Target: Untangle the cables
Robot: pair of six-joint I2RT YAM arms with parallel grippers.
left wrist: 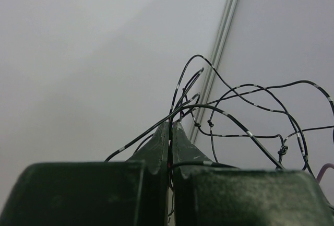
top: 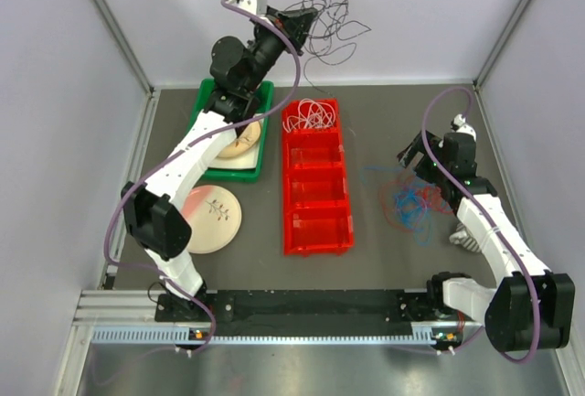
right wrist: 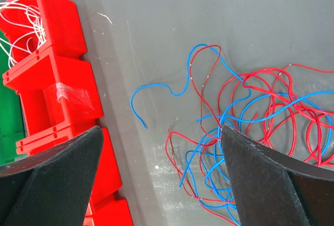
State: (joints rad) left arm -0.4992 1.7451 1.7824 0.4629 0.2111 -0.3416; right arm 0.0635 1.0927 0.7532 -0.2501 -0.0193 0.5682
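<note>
The left arm [top: 196, 154] stretched far toward 12 o'clock, elbow bent, with the left gripper [left wrist: 170, 128] raised high and clamped tight on black cables [top: 331, 23]. The right arm [top: 484, 222] folded at 3 o'clock, wrist tipped downward, the right gripper [right wrist: 160, 132] spread wide, holding nothing.

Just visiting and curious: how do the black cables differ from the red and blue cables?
The black cables are up in the air, pinched in the shut left gripper; the red and blue cables lie on the table, ungripped, below the open right gripper. The black cables are one colour; the others mix two. Both are thin, looping tangles.
</note>
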